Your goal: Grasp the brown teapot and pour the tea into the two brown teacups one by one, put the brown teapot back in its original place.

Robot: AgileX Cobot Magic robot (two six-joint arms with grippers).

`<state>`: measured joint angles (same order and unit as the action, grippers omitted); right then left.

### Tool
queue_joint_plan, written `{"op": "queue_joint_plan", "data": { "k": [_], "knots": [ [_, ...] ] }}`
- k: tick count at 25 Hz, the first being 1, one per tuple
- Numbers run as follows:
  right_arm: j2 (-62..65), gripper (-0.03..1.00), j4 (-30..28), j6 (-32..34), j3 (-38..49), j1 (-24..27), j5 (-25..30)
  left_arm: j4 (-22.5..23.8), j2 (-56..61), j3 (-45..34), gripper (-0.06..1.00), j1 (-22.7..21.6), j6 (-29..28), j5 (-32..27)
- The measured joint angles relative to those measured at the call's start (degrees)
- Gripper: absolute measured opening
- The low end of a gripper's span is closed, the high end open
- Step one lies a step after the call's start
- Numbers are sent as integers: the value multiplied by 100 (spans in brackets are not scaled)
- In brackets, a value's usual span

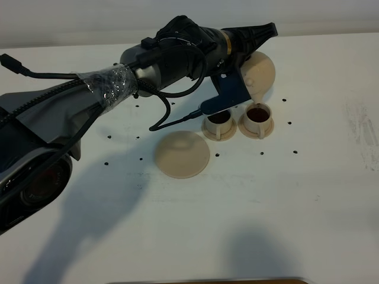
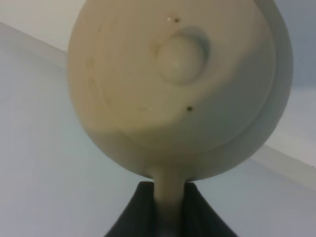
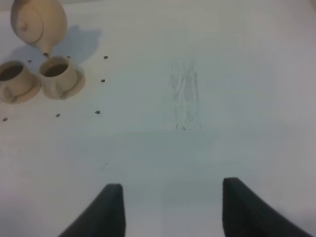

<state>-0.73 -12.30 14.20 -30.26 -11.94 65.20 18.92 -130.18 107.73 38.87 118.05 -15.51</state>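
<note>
White tabletop, dotted with small dark specks, fills the high and right wrist views. The left gripper is clenched on the loop handle of the brown teapot. In the left wrist view its 2 dark fingers pinch the pale handle between them. The pot's body hangs just beyond their tips, with the lid knob facing the camera.

Only the high camera shows the whole layout. The teapot is off the table and tipped steeply, its spout pointing down just above the right-hand teacup. That cup and the left-hand teacup stand just beside each other, each on a small saucer and each holding dark liquid. The large saucer lies flat near them, on the near-left side and apart from both. The left wrist view shows none of this, only the pot.

From the right wrist camera the teapot is seen from afar, with a dark drop at the spout tip over the cup. The right gripper is released, its jaws wide apart over plain table, well apart from the cups.

The teapot is squat, rounded and matte pale tan, with a few tiny dark flecks on its lid.
</note>
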Motion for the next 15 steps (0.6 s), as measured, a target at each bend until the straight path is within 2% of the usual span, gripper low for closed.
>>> {"op": "queue_joint_plan", "data": {
  "k": [15],
  "knots": [
    [0,43,0,0,0,0,0,82,11,0,16,5,0,0]
  ]
}}
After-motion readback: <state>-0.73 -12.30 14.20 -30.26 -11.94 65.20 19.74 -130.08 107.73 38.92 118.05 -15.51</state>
